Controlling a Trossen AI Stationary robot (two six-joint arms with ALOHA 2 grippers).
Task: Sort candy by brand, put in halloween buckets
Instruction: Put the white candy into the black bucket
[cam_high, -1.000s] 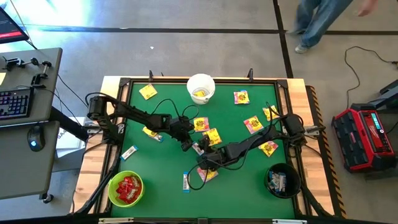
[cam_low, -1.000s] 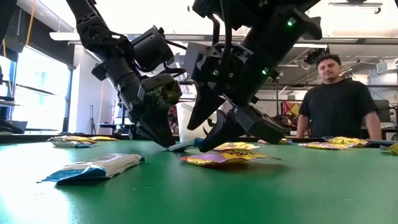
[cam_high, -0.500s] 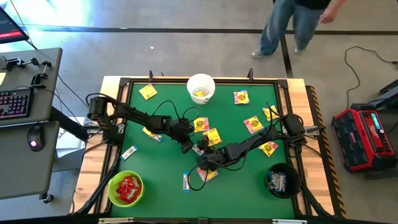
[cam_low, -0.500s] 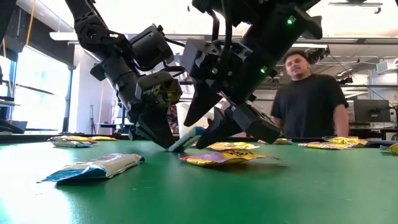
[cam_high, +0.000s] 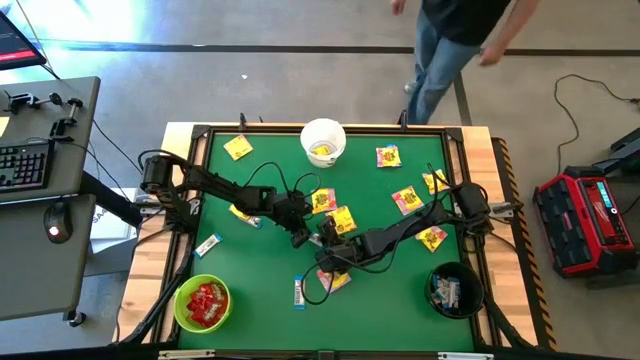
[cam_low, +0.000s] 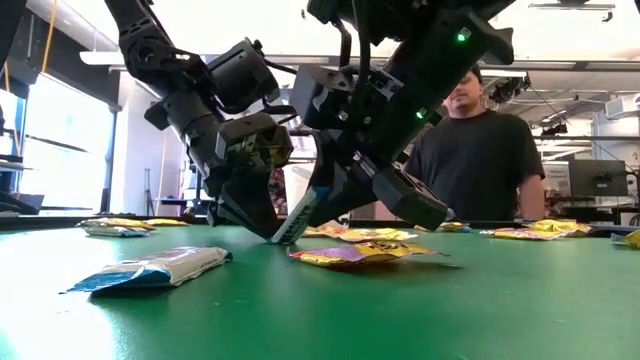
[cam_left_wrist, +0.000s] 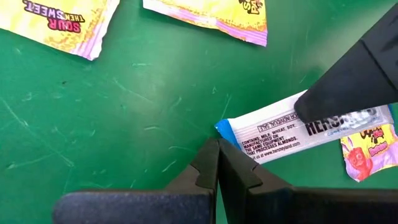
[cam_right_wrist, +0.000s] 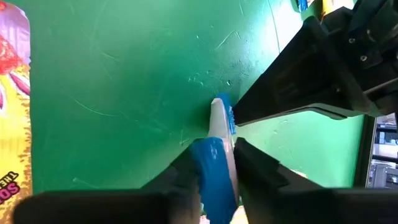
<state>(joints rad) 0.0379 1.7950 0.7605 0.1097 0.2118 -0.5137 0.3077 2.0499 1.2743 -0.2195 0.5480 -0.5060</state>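
You're looking at a white-and-blue bar (cam_low: 296, 218) mid-table, standing tilted on one blue end against the green mat (cam_high: 400, 300). The right gripper (cam_right_wrist: 217, 163) is pinching it edge-on between its two fingers, so the jaws are narrow and holding the bar. The left gripper (cam_left_wrist: 217, 163) is pressing its tip down on the mat right at the bar's lower end, fingers fully together and holding nothing; whether it is touching the wrapper, you can't tell.

Just beside that spot, yellow packets (cam_high: 340, 219) are lying flat, and one more (cam_low: 362, 254) is sitting in front of the grippers in the low view. Another white-and-blue bar (cam_high: 298, 293) is lying nearer the front edge, and one (cam_high: 208, 244) near the left rail.

The buckets are sitting well apart:
- white bucket (cam_high: 323, 141) at the far edge, something yellow inside
- lime green bucket (cam_high: 202, 304) at the front left corner, red packets (cam_high: 207, 302) inside
- black bucket (cam_high: 454, 290) at the front right, a white-and-blue piece inside

More yellow packets are scattered on the right half and far left of the mat. A person (cam_low: 477, 152) is standing behind the table's far side.
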